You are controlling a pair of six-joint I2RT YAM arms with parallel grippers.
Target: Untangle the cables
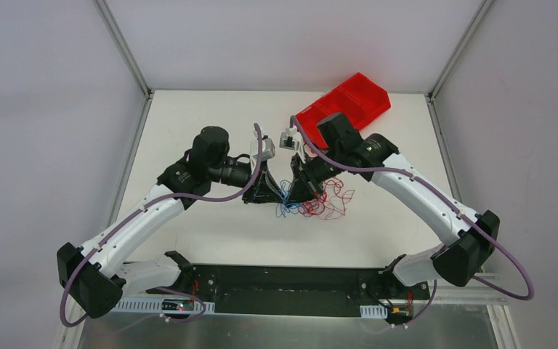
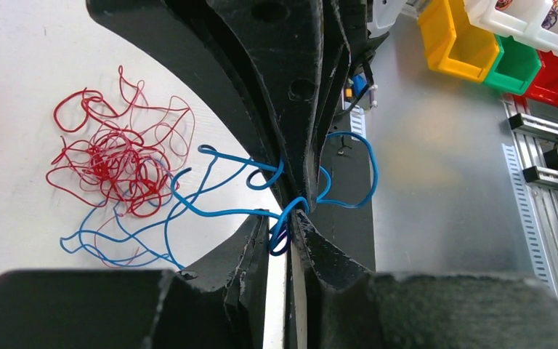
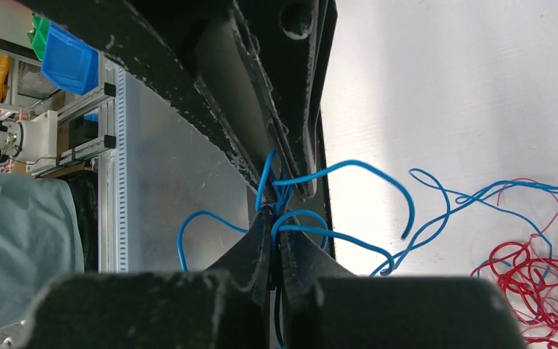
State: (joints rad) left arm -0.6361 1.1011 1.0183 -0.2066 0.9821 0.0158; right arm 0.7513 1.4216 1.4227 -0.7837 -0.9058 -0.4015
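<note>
White table [image 1: 211,233] boxed by grey walls [image 1: 43,109], red bin [image 1: 345,105] at the far right corner, bare room left and near. Pinching the blue cable [image 2: 211,211] at centre: left hand [image 2: 290,218] nearly closed on it, right hand [image 3: 272,218] clamped tight on it just beside, red cables [image 2: 116,160] heaped alongside. Best drawn apart slowly and low, leftward into open space, clear of bin and edges.

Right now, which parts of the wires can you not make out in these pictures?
1. Top view: how the blue wire crosses the red wires; both are too thin to trace there.
2. Left wrist view: the blue wire's pinched stretch, hidden between the left fingers.
3. Right wrist view: the red wires run off the right and bottom edges.
4. Top view: the red bin is partly behind the right arm.
</note>
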